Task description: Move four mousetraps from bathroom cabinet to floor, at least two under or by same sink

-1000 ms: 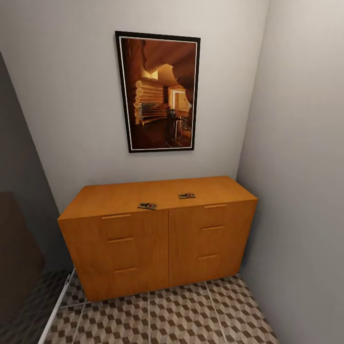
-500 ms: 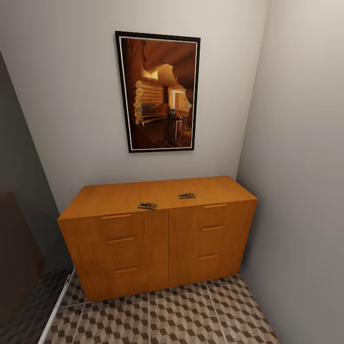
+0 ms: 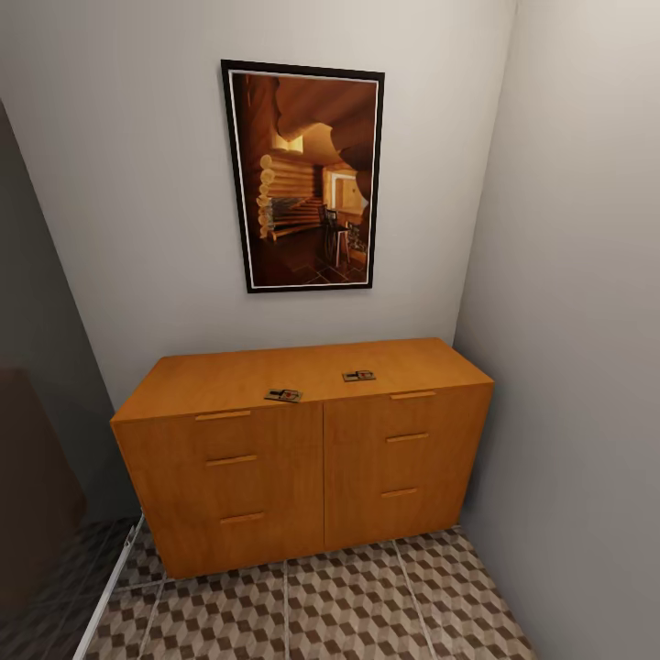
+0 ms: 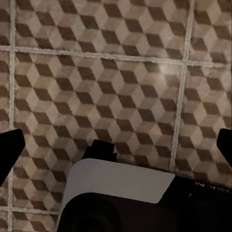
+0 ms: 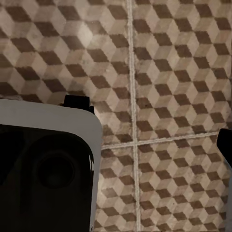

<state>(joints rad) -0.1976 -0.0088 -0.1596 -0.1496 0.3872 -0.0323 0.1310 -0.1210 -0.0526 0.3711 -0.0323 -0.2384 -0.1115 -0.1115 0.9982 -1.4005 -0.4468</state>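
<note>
Two mousetraps (image 3: 283, 395) (image 3: 358, 376) lie on the cabinet (image 3: 302, 458) top for pickup, well above both tools, which hang wide open over the bathroom floor (image 4: 116, 72).

Two mousetraps lie on the cabinet (image 3: 302, 440) top: one trap (image 3: 283, 395) near the front edge, the other trap (image 3: 358, 375) further back and to its right, well apart. One cabinet stands against the wall. Its front shows six bar handles, three on the left panel (image 3: 225, 460) and three on the right panel (image 3: 403, 437). One framed picture (image 3: 302, 174) hangs above it. The floor (image 3: 348, 605) is one tiled surface with a cube pattern; its tiles run past the view's edges, so their number cannot be told.
</note>
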